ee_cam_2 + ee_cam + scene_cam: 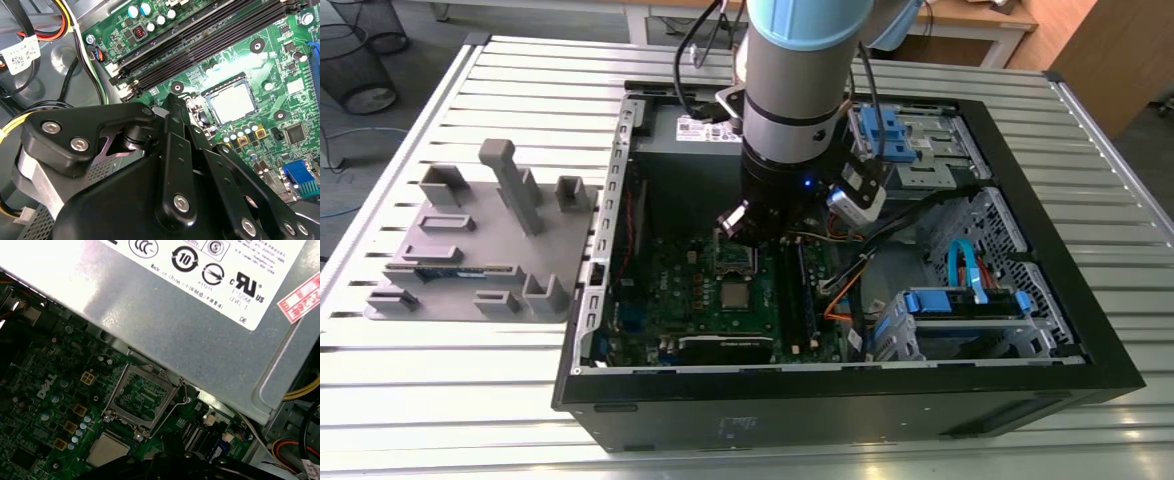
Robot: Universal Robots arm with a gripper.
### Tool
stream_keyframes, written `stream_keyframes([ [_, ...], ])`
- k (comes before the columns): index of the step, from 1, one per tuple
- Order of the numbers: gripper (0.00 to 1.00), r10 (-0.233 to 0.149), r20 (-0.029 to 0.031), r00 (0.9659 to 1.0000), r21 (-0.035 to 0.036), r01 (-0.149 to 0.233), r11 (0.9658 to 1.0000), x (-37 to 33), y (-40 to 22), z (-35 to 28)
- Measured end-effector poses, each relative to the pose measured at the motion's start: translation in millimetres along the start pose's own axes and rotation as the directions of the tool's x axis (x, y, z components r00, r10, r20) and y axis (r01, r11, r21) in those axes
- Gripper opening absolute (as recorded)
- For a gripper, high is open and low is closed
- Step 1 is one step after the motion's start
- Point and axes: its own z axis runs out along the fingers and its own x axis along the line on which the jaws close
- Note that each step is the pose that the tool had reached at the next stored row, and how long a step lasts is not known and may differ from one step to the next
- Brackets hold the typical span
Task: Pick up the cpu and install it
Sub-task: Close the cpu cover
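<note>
First wrist view shows the open socket frame (117,390) beside the cpu (107,449); state of the fingers (173,120) unclear.

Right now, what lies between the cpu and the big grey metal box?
In the first wrist view, an open metal frame lies between the cpu and the grey metal box.

The open case (854,410) lies mid-surface (454,420). A parts stand (480,255) sits beside it, toward the exterior view's left edge. Inside the case, the cpu (736,295) lies on the motherboard (674,300).
</note>
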Motion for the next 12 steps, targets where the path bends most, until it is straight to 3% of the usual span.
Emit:
stream_keyframes([
  [1,0.11,0.0,0.0012,1.0,-0.0021,0.0,1.0,0.1,0.0,0.2],
  [4,0.11,0.001,0.01,0.9999,-0.017,-0.001,0.9999,0.0,0.2,0.6],
  [12,0.11,0.001,0.011,0.9999,-0.0187,-0.001,0.9998,-4.0,2.3,3.3],
])
